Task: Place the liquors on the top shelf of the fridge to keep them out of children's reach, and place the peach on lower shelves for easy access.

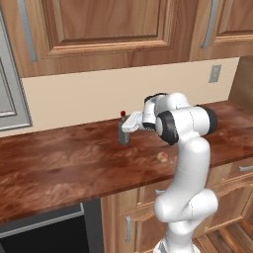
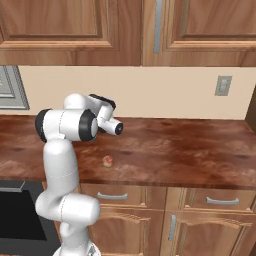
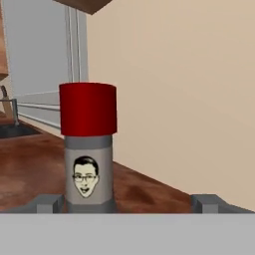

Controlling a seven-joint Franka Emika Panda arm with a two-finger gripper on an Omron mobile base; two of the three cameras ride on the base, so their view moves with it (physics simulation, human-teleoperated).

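**Claw lining up on the red-capped bottle**

The bottle [image 3: 88,149] is standing upright on the counter [image 1: 59,168] near the wall, looking like rigid, slick, breakable glass (probably bottom-heavy), so I'd be gripping the grey body under the cap. The claw [image 3: 127,203] is hanging spread wide, bottle sitting just ahead, closer to one finger, nothing touching. The peach [image 1: 162,157] is lying nearby.

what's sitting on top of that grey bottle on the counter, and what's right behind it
A red cap tops the grey bottle. Behind it rises the bare beige wall. The open tool covers the bottle's base in the hand view, but its footing on the counter is visible from the left.
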